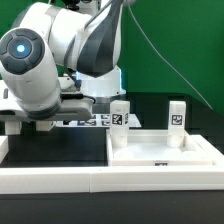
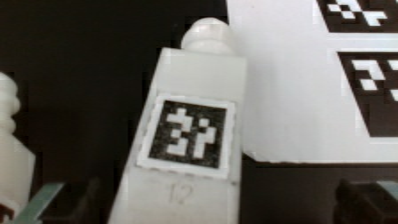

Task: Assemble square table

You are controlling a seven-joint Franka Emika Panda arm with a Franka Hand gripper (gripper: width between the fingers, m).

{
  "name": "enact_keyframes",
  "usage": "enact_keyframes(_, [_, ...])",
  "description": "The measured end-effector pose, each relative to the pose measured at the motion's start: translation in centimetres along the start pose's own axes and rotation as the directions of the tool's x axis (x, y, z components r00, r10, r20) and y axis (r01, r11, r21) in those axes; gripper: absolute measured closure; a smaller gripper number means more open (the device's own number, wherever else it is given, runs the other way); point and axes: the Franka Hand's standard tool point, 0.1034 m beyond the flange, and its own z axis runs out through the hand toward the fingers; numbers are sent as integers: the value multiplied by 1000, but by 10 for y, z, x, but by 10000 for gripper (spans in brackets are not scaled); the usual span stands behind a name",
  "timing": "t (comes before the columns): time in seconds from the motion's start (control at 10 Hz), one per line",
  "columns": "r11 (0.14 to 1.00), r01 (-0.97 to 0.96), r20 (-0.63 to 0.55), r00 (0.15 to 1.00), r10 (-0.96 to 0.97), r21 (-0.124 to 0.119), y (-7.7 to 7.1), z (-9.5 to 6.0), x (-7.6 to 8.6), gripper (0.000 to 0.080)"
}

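Finding the gripper released, jaws standing wide on either side of a loose leg, dark gaps showing between, clasping nothing. Judging this as lining up for a pick: straddling the leg's lower body below its tag and leaving the narrow rounded tip free, presumably for entering a socket. Noting the leg lying flat on the black table, tag upward, slightly skewed, its long edge running just beside the marker board; unable to tell whether touching it. Flagging that closeness as a possible snag when closing. Recording another white part at the frame edge, heavily cropped, probably a further leg waiting its turn.

Moving outward: seeing the table top lying with raised rim upward toward the exterior view's right, well apart from the gripper. Counting a mounted leg upright at one far corner and a second mounted leg at the other. Judging the job about half done, near corners bare and reachable.

Observing the table surface matte and dark, contrasting sharply with the white parts. Recording a long white rail bounding the near edge, presumably keeping parts inside. Noting the arm bulking over the exterior view's left, hiding most of the loose leg from that camera. Ending at a plain green backdrop behind.
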Motion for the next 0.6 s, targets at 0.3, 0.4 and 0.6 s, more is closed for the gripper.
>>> enact_keyframes(0.3, [1000, 0, -8, 1000, 0, -3, 1, 2, 1, 151])
enact_keyframes(0.4, [1000, 0, -8, 1000, 0, -4, 0, 1, 2, 289])
enact_keyframes(0.6, [1000, 2, -9, 1000, -2, -4, 0, 1, 2, 440])
